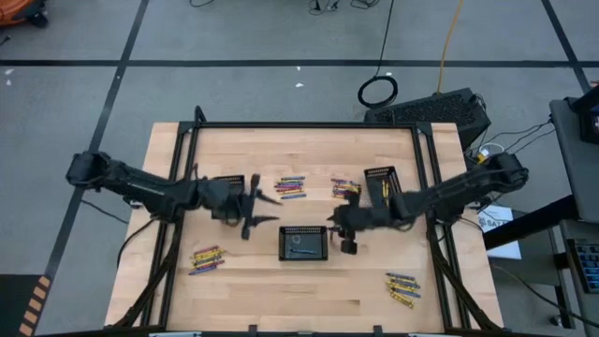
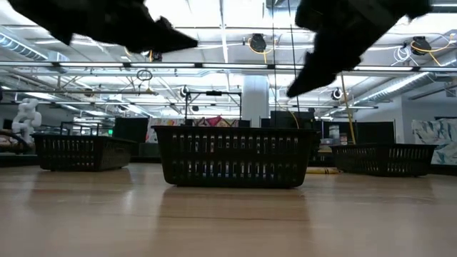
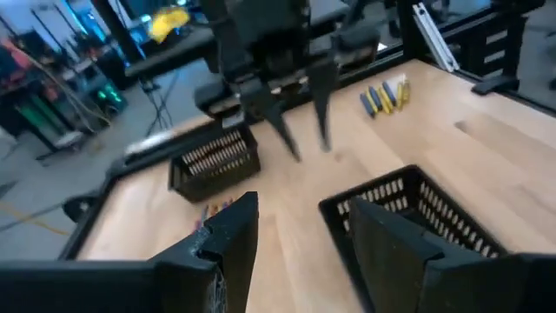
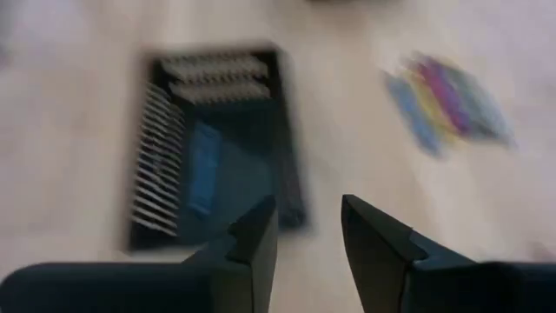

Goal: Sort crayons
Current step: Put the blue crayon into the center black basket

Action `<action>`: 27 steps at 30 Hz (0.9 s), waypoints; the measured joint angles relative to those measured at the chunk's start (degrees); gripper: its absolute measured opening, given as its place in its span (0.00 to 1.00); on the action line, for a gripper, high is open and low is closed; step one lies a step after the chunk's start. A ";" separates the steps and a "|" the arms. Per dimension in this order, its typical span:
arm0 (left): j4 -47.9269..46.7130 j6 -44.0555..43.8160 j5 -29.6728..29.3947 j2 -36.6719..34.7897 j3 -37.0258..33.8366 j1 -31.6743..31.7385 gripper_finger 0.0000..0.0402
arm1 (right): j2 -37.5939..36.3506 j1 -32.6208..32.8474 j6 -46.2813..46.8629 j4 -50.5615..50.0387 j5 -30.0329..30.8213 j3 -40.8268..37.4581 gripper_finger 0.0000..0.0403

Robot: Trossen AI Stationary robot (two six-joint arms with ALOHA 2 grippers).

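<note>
Crayons lie on the table in several small piles: far centre (image 1: 292, 187), far right of centre (image 1: 344, 188), near left (image 1: 207, 257) and near right (image 1: 402, 288). A black tray (image 1: 304, 243) stands at the table's middle and holds a blue crayon (image 4: 204, 165). My left gripper (image 1: 259, 212) hovers open and empty left of this tray; its fingers (image 3: 234, 239) show apart in the left wrist view. My right gripper (image 1: 343, 236) hovers open and empty just right of the tray, and also shows in the left wrist view (image 3: 301, 130).
A second black tray (image 1: 382, 181) with crayons in it stands at the far right, beside my right arm. A third tray (image 1: 228, 186) stands at the far left, partly under my left arm. Bare wood lies along the near edge between the two near piles.
</note>
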 joint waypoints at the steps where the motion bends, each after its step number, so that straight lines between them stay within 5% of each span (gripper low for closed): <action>1: -0.04 -0.83 2.84 0.30 -0.02 2.77 0.45 | -0.36 -1.73 -1.07 4.69 -3.85 -1.24 0.28; 5: -0.63 -4.38 7.64 0.78 -0.02 12.42 0.45 | -2.41 -5.90 -4.69 7.01 -10.43 -1.20 0.28; 10: -0.19 -5.41 7.12 0.76 -0.02 19.41 0.45 | -3.97 -4.37 -1.42 -13.87 -11.08 7.76 0.26; 14: 0.05 -3.97 7.12 0.75 -0.02 22.29 0.45 | -2.67 -0.64 21.26 -40.35 -8.01 17.36 0.24; 17: 0.25 -3.91 6.84 0.74 -0.04 23.59 0.45 | -2.16 4.88 40.14 -51.87 -10.02 17.09 0.23; 22: 0.22 -2.25 6.75 1.00 -0.04 24.69 0.45 | -1.99 16.94 52.06 -49.88 -22.51 10.64 0.26; 27: 0.23 0.42 6.81 2.60 -0.09 24.68 0.45 | -1.94 22.64 54.42 -41.87 -20.42 6.28 0.33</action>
